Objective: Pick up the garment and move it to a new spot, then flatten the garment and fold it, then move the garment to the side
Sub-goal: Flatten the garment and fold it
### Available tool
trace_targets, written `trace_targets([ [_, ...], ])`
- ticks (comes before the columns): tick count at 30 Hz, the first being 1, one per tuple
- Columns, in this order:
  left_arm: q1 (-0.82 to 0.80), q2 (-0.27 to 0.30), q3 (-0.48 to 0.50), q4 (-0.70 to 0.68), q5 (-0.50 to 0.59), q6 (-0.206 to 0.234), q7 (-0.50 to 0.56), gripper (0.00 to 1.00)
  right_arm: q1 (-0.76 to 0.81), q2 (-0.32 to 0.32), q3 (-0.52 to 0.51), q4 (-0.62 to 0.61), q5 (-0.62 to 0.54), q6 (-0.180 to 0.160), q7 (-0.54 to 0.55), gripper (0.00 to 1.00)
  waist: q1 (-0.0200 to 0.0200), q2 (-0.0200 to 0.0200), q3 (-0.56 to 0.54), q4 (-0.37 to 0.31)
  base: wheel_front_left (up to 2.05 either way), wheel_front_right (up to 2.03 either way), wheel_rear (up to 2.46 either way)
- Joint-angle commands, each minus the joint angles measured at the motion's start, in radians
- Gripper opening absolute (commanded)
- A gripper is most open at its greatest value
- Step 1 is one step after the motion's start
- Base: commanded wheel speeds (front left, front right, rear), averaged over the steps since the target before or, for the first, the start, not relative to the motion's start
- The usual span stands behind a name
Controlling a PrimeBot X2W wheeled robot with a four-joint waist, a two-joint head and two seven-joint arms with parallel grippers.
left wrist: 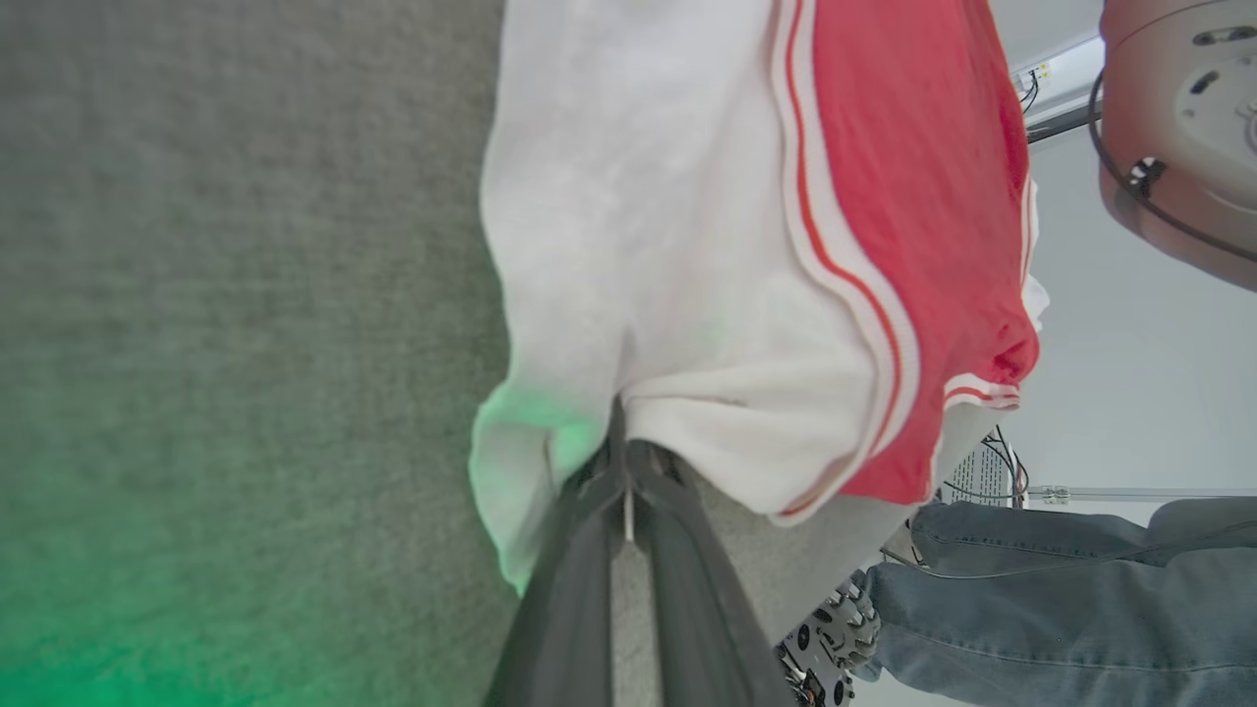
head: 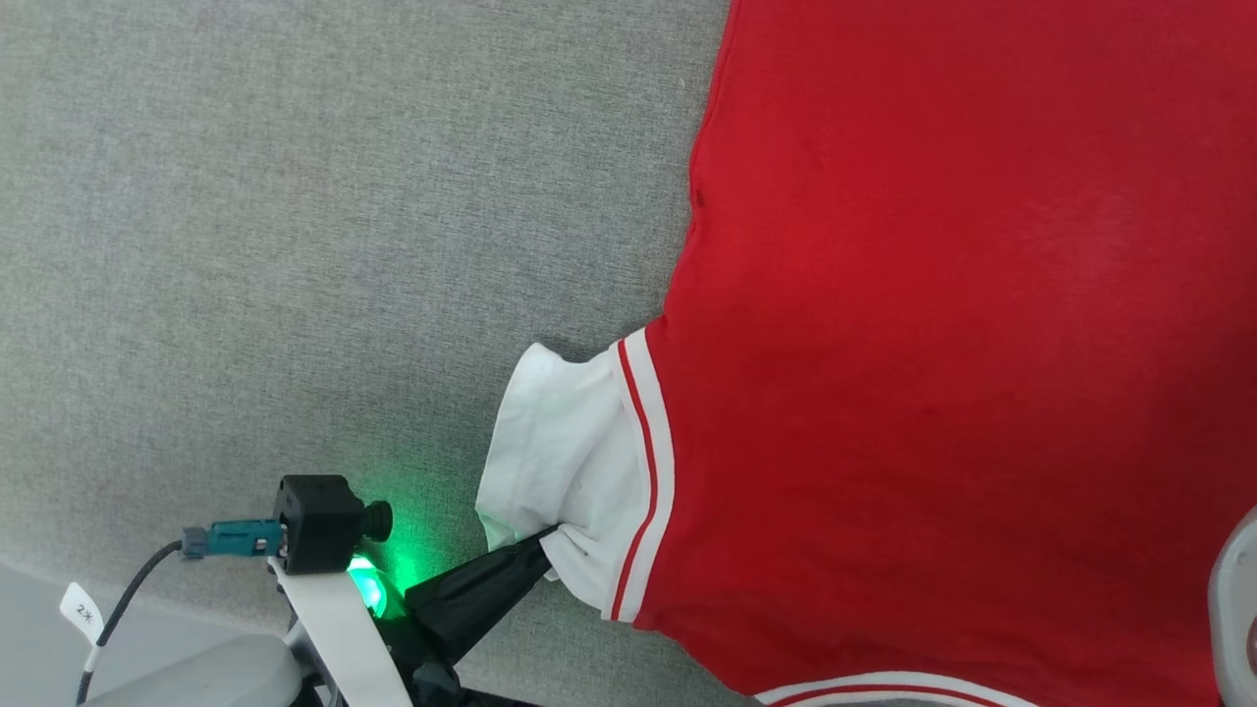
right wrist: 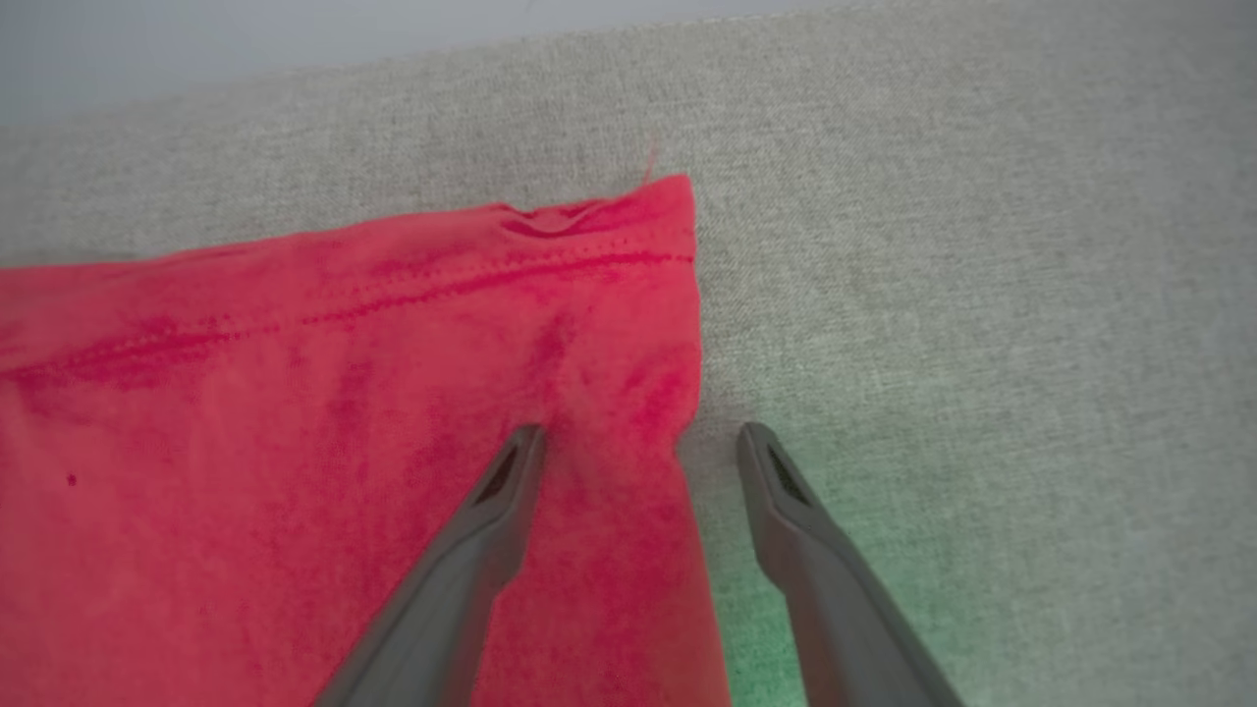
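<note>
The garment (head: pixel 943 353) is a red T-shirt spread on the grey cloth surface (head: pixel 295 245), with a white sleeve (head: pixel 565 452) edged in red-and-white trim. My left gripper (head: pixel 545 545) reaches in from the bottom and is shut on that sleeve's lower edge. In the left wrist view the left gripper (left wrist: pixel 624 462) pinches the bunched white sleeve (left wrist: pixel 648 245). In the right wrist view my right gripper (right wrist: pixel 638 442) is open near the garment's hem corner (right wrist: pixel 628 236). One finger (right wrist: pixel 491 511) lies over the red cloth, the other (right wrist: pixel 795 530) over bare grey surface, straddling the side edge.
A person's jeans-clad leg (left wrist: pixel 1061 599) is near the surface's edge in the left wrist view, with part of the robot's body (left wrist: pixel 1178 128) above it. A pale forearm (head: pixel 1237 609) sits at the head view's right edge. Bare grey surface spreads left of the garment.
</note>
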Motion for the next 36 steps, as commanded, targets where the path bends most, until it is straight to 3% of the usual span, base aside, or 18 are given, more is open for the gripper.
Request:
trace_targets([
  [1,-0.012,-0.032,-0.012,0.053,-0.019,0.022,0.017,0.00,0.007,0.011,-0.001,0.015,-0.002,0.000,0.014,0.01,0.0000,-0.0001,0.003,-0.003,0.00,0.00,0.00],
  [11,-0.032,-0.034,-0.005,0.047,-0.038,0.022,0.015,0.00,0.040,0.000,-0.029,0.004,0.029,-0.001,-0.014,0.00,0.0000,-0.0001,-0.031,-0.023,0.00,0.00,0.00],
  [17,0.010,-0.018,0.032,0.051,-0.053,0.020,0.010,0.00,0.145,-0.054,0.045,-0.029,0.138,-0.001,-0.001,0.00,0.0000,-0.0001,-0.114,-0.054,0.00,0.00,0.00],
  [22,0.066,-0.005,0.072,0.058,-0.061,0.014,0.009,0.00,0.330,-0.145,0.122,-0.144,0.274,-0.001,0.096,0.00,0.0000,-0.0001,-0.195,-0.081,0.00,0.00,0.00],
  [28,0.143,-0.006,0.152,0.067,-0.068,0.014,0.009,0.00,0.600,-0.183,0.107,-0.358,0.467,-0.001,0.209,0.00,0.0000,-0.0001,-0.282,-0.113,0.00,0.00,0.00],
  [36,0.236,-0.026,0.232,0.086,-0.061,0.014,0.009,0.00,0.972,-0.138,0.105,-0.596,0.622,-0.001,0.309,0.00,0.0000,-0.0001,-0.365,-0.146,0.00,0.00,0.00],
])
